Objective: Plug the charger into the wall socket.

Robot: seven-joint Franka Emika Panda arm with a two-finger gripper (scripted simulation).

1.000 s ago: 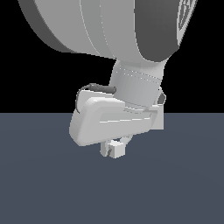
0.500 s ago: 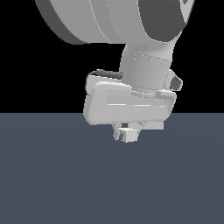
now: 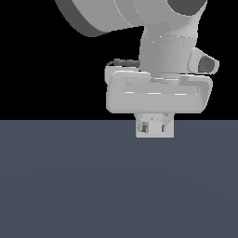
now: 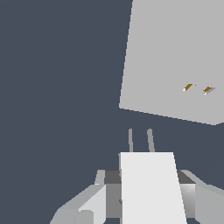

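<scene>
The arm hangs over a dark grey-blue floor (image 3: 69, 186), its big pale wrist filling the upper part of the exterior view. Under the wrist, the gripper (image 3: 154, 126) has its fingers closed on the charger (image 3: 155, 129), a small off-white block that sits right between them, just below the hand's wide body. From the wrist camera the charger (image 4: 151, 188) shows as a plain white slab held between the two grey fingers (image 4: 87, 205), one on each side and both against it. Two thin grey prongs (image 4: 140, 140) stick out of its far end, side by side.

Past the prongs is the wall socket (image 4: 175, 57), a flat light-grey square panel with two small brownish slots (image 4: 197, 89) near its middle. The prongs stop short of the panel with floor showing between, and the slots sit off to one side of the line the prongs point along
</scene>
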